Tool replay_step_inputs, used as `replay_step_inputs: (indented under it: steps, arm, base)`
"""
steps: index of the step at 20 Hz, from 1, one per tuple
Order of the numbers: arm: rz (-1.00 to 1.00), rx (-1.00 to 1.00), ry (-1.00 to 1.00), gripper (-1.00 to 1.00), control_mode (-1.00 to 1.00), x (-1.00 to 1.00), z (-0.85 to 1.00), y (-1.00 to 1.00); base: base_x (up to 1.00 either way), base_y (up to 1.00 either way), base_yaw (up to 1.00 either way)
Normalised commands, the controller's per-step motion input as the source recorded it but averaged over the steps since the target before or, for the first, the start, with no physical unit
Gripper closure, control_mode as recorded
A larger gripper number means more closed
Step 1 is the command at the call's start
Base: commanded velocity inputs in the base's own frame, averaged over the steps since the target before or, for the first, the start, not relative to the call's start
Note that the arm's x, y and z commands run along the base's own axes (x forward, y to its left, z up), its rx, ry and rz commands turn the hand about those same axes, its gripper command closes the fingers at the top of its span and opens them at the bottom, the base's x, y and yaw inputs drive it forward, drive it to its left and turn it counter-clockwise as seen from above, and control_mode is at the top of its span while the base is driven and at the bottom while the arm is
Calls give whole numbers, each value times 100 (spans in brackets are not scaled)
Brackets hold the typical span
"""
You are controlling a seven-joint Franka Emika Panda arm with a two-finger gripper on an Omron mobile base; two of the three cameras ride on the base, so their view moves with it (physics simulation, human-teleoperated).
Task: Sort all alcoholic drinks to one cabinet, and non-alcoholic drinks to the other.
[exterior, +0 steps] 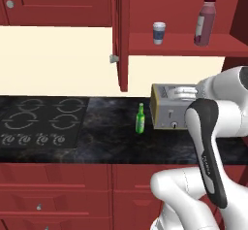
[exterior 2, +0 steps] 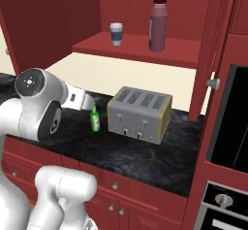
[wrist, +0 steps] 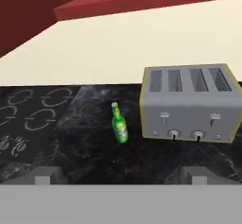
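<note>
Stove: cooktop set into the dark marble tabletop.
Bottle: green bottle upright, just left of the toaster.
Shelf: open cabinet shelf holds white cup and juice bottle.
Pincer: spread wide, empty.

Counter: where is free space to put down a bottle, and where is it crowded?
Free: the dark counter between the stovetop and the green bottle, and the strip in front of both bottle and toaster. Crowded: the narrow gap between bottle and toaster.
</note>
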Motion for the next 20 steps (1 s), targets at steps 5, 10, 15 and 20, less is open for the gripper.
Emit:
replay_step_inputs:
  steps: [5,10,15,20]
  arm:
    - [2,-2,7,-100,-100,21,-44,8]
    - [4,-1,8,-100,-100,25,-44,10]
    - [4,-1,12,-100,-100,32,-43,14]
    - [2,-3,9,-100,-100,35,-41,13]
  base:
    - [0,0,0]
    - [0,0,0]
    - [0,0,0]
    - [0,0,0]
